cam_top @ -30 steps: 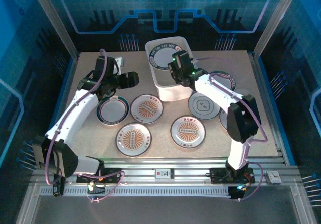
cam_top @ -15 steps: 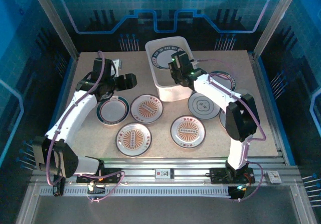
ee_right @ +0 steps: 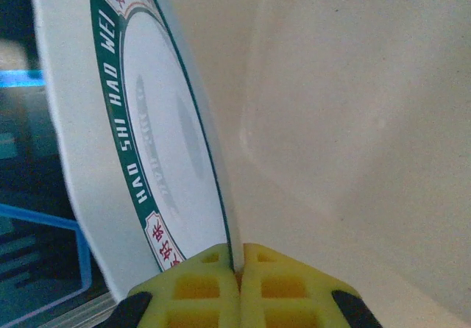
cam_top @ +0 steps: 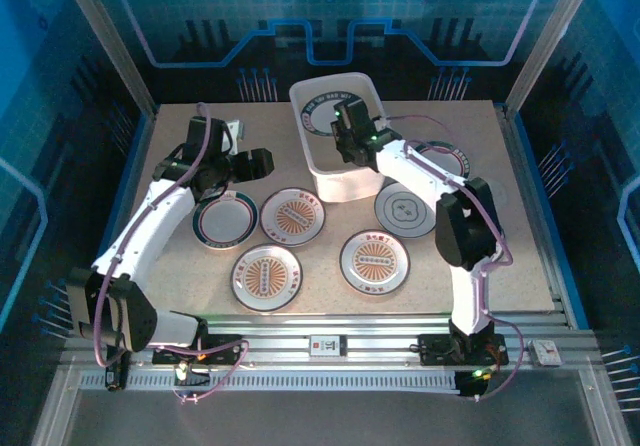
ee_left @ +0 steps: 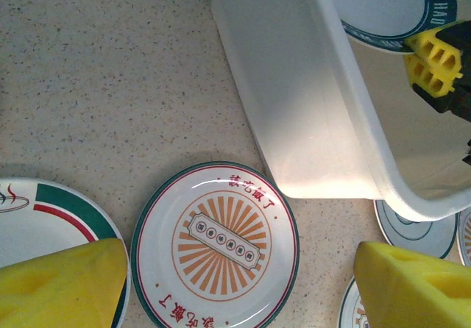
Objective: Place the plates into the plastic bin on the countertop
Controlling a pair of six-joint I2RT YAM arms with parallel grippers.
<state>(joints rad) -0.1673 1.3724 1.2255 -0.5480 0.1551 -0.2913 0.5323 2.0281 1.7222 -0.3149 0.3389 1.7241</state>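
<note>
I work over a flat beige speckled countertop (cam_top: 320, 301) with blue edging. A translucent white rectangular plastic bin (cam_top: 345, 181) stands at the middle of its far edge. Round plates lie flat on the surface:

- A white plate with a green-and-red rim (cam_top: 226, 218) sits toward the left edge.
- An orange-sunburst plate (cam_top: 292, 215) lies just beside it.
- A second sunburst plate (cam_top: 267, 277) and a third sunburst plate (cam_top: 374, 260) are closer to the near edge.
- A grey-centred plate (cam_top: 405, 209) lies beside the bin's near right corner.
- A dark-rimmed plate (cam_top: 450, 158) toward the right edge is partly hidden.

Near the far left corner there is a small pale thing (cam_top: 238, 126) that I cannot make out.
</note>
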